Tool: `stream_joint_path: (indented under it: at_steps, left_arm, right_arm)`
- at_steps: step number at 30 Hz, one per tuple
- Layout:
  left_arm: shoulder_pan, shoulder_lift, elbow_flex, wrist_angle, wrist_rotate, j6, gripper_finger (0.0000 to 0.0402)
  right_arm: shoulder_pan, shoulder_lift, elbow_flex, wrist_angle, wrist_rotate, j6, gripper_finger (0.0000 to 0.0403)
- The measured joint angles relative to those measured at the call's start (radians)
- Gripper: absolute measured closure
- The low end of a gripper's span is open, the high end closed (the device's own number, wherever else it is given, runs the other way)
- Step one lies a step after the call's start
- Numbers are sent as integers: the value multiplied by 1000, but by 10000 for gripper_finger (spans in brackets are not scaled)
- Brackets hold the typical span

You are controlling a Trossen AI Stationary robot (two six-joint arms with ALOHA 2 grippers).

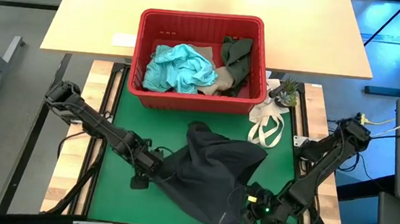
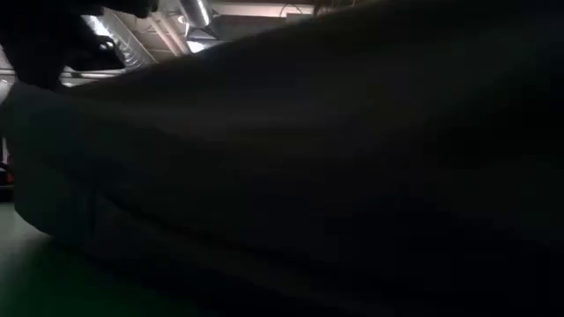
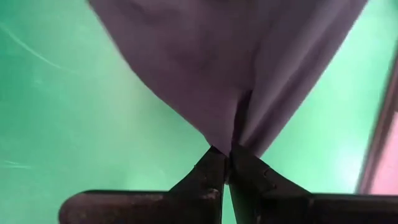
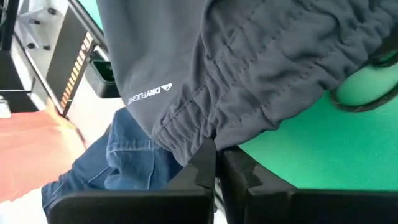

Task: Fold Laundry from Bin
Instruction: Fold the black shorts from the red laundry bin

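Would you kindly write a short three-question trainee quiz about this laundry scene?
1. True or false: the light teal cloth garment lies on the green mat.
2. What do the left gripper and right gripper each pinch?
3. The white cloth bag lies: A in the bin, B beside it?

Key: 1 false, it is inside the red plastic slotted bin. 2 the dark grey cloth garment. 3 B.

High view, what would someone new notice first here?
The dark grey garment spread over the green mat, pinched at opposite edges by the left tool and the right tool. Behind it, the red bin holds a teal garment.
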Motion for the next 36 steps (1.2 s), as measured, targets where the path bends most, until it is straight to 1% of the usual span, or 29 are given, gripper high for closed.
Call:
stream_joint_path:
  at_steps: [3, 7, 12, 15, 19, 27, 29, 31, 34, 36]
  left_arm:
    - [-27, 0, 0, 1, 33, -22, 392]
    - [-59, 0, 0, 12, 36, -37, 391]
    - [-80, 0, 0, 25, -7, -35, 390]
    - [-79, 0, 0, 25, -11, -43, 384]
    - [-79, 0, 0, 24, -11, -55, 354]
    - [-79, 0, 0, 24, -15, -55, 267]
    - [-79, 0, 0, 24, -16, -55, 249]
    - [-79, 0, 0, 24, -16, -55, 232]
    - [-79, 0, 0, 25, -20, -54, 214]
    - [-79, 0, 0, 30, -42, -28, 206]
  right_arm:
    - [0, 8, 0, 28, -21, -1, 391]
    - [0, 9, 0, 45, -31, -1, 390]
    - [0, 9, 0, 45, -40, -2, 389]
    - [0, 9, 0, 45, -40, -2, 389]
    - [0, 9, 0, 45, -40, -3, 389]
    - [0, 9, 0, 45, -41, -3, 386]
    - [0, 9, 0, 45, -41, -3, 375]
    - [0, 9, 0, 45, -41, -3, 355]
    - [0, 9, 0, 43, -42, -3, 311]
    - [0, 9, 0, 37, -42, -3, 282]
